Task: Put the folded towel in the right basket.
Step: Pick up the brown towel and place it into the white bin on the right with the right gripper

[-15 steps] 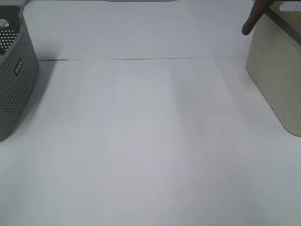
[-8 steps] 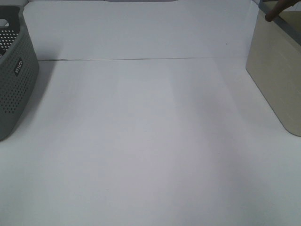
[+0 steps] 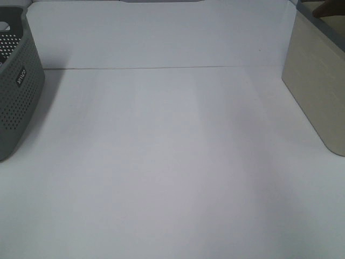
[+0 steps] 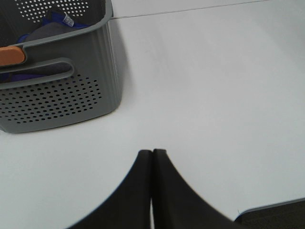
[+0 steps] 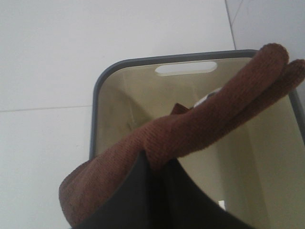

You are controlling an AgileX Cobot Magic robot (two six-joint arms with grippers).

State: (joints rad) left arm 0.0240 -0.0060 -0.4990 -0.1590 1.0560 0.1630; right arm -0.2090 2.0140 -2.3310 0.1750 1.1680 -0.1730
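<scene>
The folded towel (image 5: 214,114), dark reddish-brown cloth, is pinched in my right gripper (image 5: 155,162), which is shut on it. It hangs over the open top of the right basket (image 5: 95,95), a beige bin with a grey rim. In the exterior high view only a brown tip of the towel (image 3: 328,9) shows above the right basket (image 3: 318,81) at the far right edge; the right arm itself is out of frame there. My left gripper (image 4: 152,152) is shut with nothing in it, well above the white table beside the grey perforated basket (image 4: 62,90).
The grey perforated basket (image 3: 16,81) stands at the left edge of the table and holds blue cloth (image 4: 57,19) and an orange item (image 4: 10,55). A thin seam line (image 3: 161,67) crosses the white tabletop at the back.
The towel has moved right, from hanging in front of the beige basket's far-left corner to above its inside. Only its tip now shows in the exterior view.
</scene>
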